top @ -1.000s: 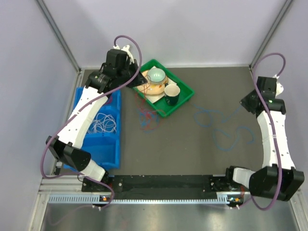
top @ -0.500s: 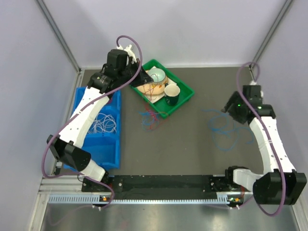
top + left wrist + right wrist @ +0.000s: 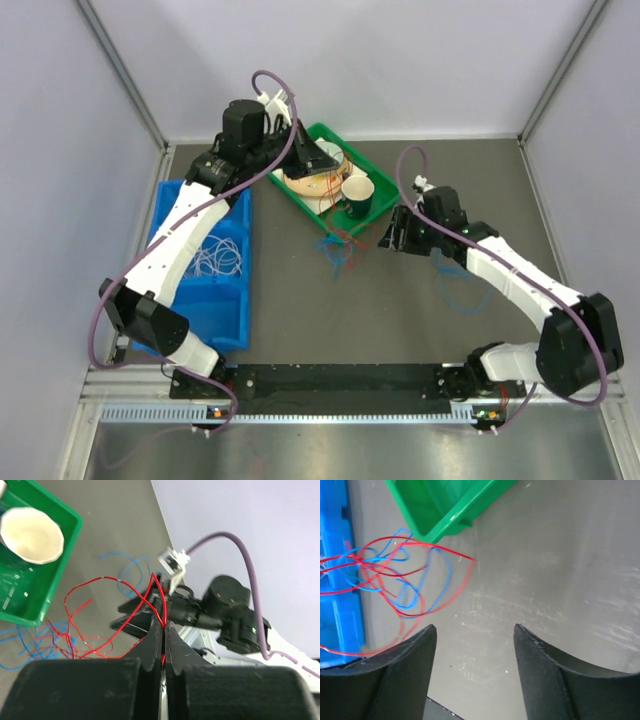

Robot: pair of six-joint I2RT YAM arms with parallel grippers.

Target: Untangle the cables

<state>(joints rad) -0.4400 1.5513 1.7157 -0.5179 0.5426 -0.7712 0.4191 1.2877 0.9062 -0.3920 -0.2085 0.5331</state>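
Red cable (image 3: 161,607) was pinched in L gripper (image 3: 161,626), loops hanging into a snarl w/ blue cable (image 3: 337,256) off the tray (image 3: 390,200) corner. More blue lay loose further right; white cable (image 3: 213,258) sat coiled in the bin (image 3: 195,320).

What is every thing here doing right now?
left gripper, shut on the red cable.
right gripper, open, holding nothing.
red cable, held up, tangled with the blue cable.
blue cable, tangled with red, rest on table.
white cable, coiled in the blue bin.
cup, upright in the green tray.
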